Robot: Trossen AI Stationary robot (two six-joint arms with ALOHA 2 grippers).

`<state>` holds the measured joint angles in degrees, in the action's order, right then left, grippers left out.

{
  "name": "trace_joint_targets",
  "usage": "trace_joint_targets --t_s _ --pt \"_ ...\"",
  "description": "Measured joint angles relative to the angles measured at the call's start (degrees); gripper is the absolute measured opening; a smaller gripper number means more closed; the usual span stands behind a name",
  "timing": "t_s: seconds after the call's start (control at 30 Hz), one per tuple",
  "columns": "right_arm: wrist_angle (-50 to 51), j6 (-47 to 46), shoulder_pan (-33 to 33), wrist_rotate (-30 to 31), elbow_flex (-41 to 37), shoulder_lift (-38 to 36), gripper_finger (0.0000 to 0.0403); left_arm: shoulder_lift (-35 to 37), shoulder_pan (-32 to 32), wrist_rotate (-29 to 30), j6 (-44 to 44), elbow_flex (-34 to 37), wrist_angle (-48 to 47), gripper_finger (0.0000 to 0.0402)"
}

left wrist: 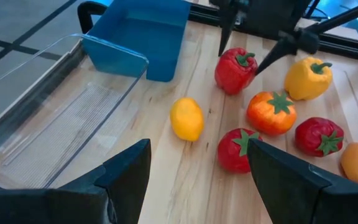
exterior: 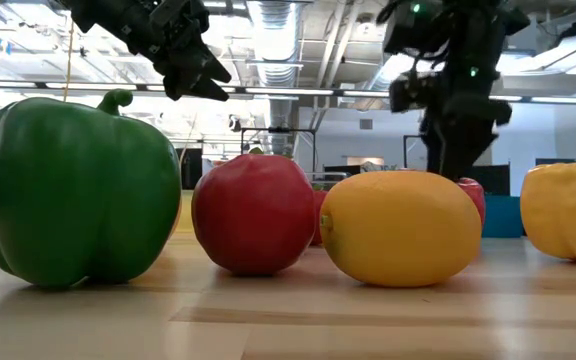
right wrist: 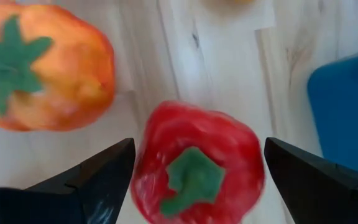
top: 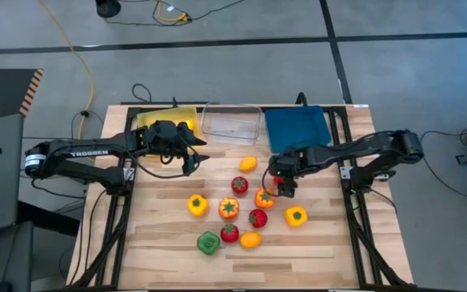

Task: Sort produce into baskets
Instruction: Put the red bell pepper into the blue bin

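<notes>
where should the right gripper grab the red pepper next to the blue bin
Grip the red pepper across its rounded body, coming straight down from above. In the right wrist view it sits upright with its green stem facing the camera and the right gripper open, one finger on each side. The flanks are the broadest hold. The orange tomato sits close on one side, so keep that finger tight to the pepper.

Bins: yellow bin (top: pixel 165 119); clear bin (top: pixel 232 123); blue bin (top: pixel 294 127)
Pepper (right wrist: pixel 197 165): red, green stem
Table (top: pixel 160 235): light wood grain
</notes>
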<state>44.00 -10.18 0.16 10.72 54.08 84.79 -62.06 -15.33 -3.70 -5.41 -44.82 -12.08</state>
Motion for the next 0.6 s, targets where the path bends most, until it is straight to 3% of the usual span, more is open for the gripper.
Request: trace_joint_targets --t_s 0.3,0.6 --pt "-0.28 0.34 -0.31 1.48 0.31 6.16 0.0383 0.0 -0.01 0.0 0.0 0.0 -0.02 0.0254" --pt "1.66 0.16 -0.33 0.96 -0.15 3.62 0.0344 0.0 -0.02 0.02 0.0 0.0 -0.02 0.0254"
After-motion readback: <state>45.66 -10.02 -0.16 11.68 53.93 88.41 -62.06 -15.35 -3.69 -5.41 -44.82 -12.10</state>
